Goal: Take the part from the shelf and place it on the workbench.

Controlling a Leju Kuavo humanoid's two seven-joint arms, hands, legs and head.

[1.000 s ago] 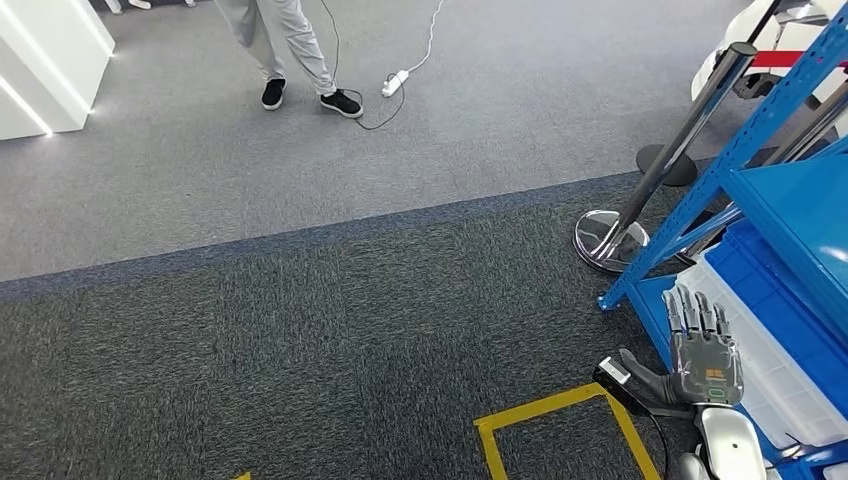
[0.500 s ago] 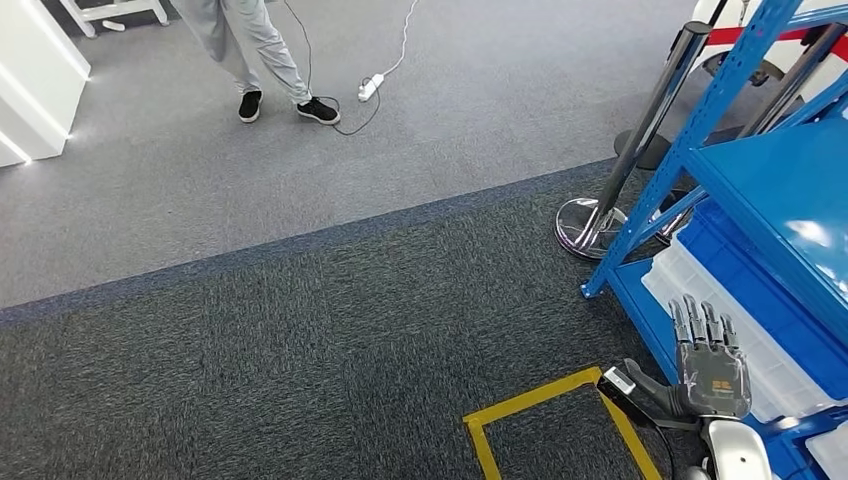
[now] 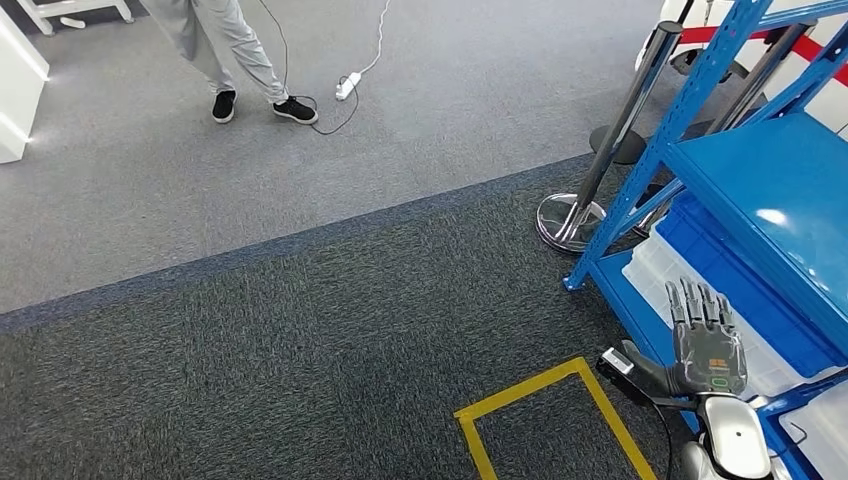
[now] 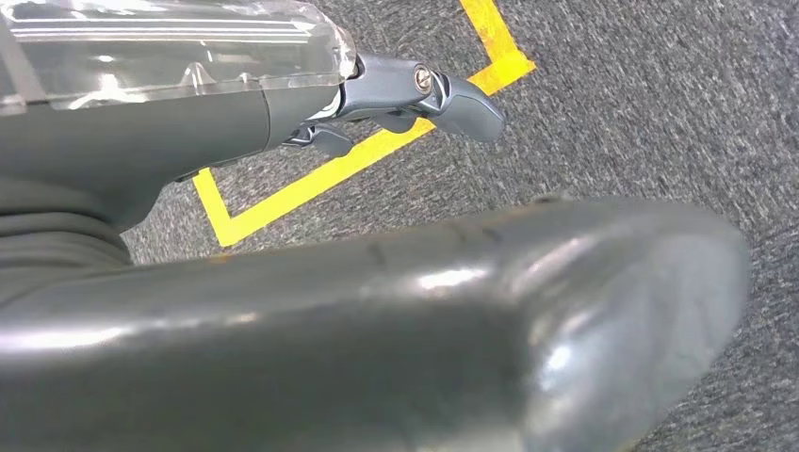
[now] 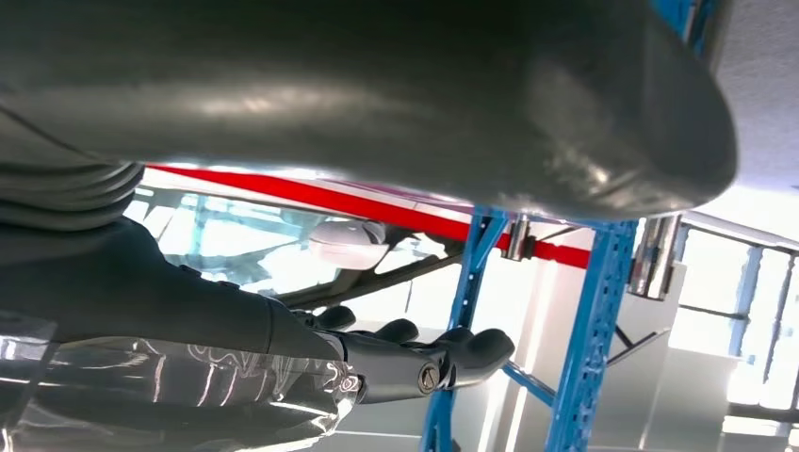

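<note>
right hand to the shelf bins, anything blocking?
Nothing visible does. The right hand hovers empty, fingers spread, beside the blue shelf, well above the clear bin on its lower level. The blue upright and chrome stanchion stand further along. The part itself can't be made out, nor the workbench.

Standing at top left on grey carpet (image 3: 420, 130): person (image 3: 225, 50) in black shoes, beside a white power strip (image 3: 348, 85) and cable. Nearer, yellow tape (image 3: 545, 400) marking dark carpet; chrome post (image 3: 600, 160) on round base.
</note>
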